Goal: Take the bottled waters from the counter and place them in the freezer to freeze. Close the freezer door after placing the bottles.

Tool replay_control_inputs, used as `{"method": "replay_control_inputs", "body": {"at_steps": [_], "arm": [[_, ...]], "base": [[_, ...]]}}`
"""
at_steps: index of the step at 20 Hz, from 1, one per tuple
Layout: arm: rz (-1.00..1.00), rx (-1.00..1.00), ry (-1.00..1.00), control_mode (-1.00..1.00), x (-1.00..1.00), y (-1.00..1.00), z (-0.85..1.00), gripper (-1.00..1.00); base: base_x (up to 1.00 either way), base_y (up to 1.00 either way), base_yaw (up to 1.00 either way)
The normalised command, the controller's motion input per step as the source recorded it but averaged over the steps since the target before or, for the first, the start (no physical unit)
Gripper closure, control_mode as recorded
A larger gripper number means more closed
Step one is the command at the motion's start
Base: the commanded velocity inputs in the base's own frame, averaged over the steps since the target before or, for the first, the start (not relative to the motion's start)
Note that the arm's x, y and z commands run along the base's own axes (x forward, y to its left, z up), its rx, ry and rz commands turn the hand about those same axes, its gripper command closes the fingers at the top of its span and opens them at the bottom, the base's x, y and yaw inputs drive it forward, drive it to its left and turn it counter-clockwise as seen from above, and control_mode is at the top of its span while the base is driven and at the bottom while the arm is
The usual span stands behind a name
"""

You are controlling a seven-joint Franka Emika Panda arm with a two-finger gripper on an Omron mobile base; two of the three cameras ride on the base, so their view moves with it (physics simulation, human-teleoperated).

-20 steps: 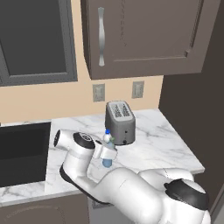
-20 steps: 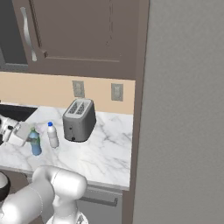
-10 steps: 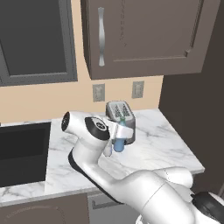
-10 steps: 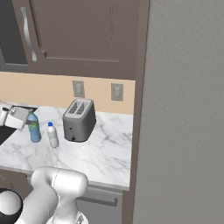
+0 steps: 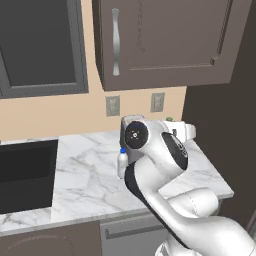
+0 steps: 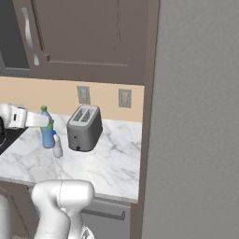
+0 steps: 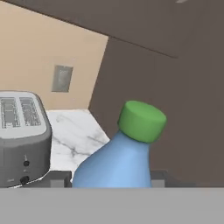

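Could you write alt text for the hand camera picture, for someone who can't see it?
A blue water bottle with a green cap fills the lower middle, held close between the robot's claw. A grey toaster stands on the white marble counter to its left, with a beige wall and dark brown cabinets behind.

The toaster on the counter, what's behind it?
Behind the toaster is the beige wall with two outlet plates, and the marble counter runs under it. The strip of counter directly behind its body is covered by it.
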Motion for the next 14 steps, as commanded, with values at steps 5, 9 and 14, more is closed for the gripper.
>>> {"method": "replay_control_inputs", "body": {"at_steps": [5,9,14], "arm": [[0.54,0.0,0.17,-1.0,-0.37,-0.59,0.27,1.0],[0.52,0.03,0.23,-1.0,-0.33,-0.5,0.1,1.0],[0.2,0.28,0.07,-1.0,-0.34,-0.3,0.0,1.0]], "base": [[0.0,0.0,0.0],[0.0,0.0,0.0],[0.0,0.0,0.0]]}}
